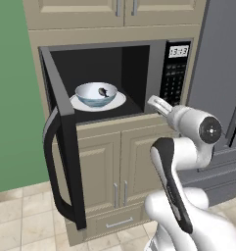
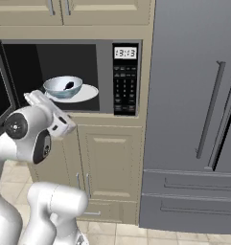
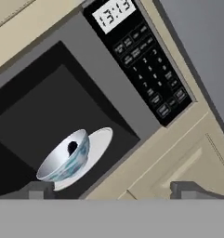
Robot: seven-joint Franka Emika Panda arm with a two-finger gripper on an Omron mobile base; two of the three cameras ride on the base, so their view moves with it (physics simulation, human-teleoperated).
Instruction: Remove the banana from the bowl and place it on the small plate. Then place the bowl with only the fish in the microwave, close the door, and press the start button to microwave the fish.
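Note:
The microwave [image 1: 174,73] [image 2: 125,81] [image 3: 150,74] stands open. Its black door [image 1: 60,132] is swung out to the left, with the curved handle [image 1: 50,162] facing me. Inside, the pale blue-white bowl [image 1: 96,94] [image 2: 63,86] [image 3: 64,160] rests on the white turntable disc [image 1: 117,102] [image 2: 88,93] [image 3: 97,144]. The dark fish [image 1: 103,91] [image 2: 69,86] [image 3: 72,147] lies in the bowl. My gripper [image 1: 154,102] [image 3: 112,189] hovers open outside the cavity, in front of its lower right corner, holding nothing. The banana and the small plate are out of view.
A tall grey fridge [image 1: 222,63] [image 2: 193,95] stands right of the microwave. Beige cabinet doors [image 1: 119,162] [image 2: 107,162] lie below it and more cabinets above. The open door juts into the space at left, over the tiled floor [image 1: 21,220].

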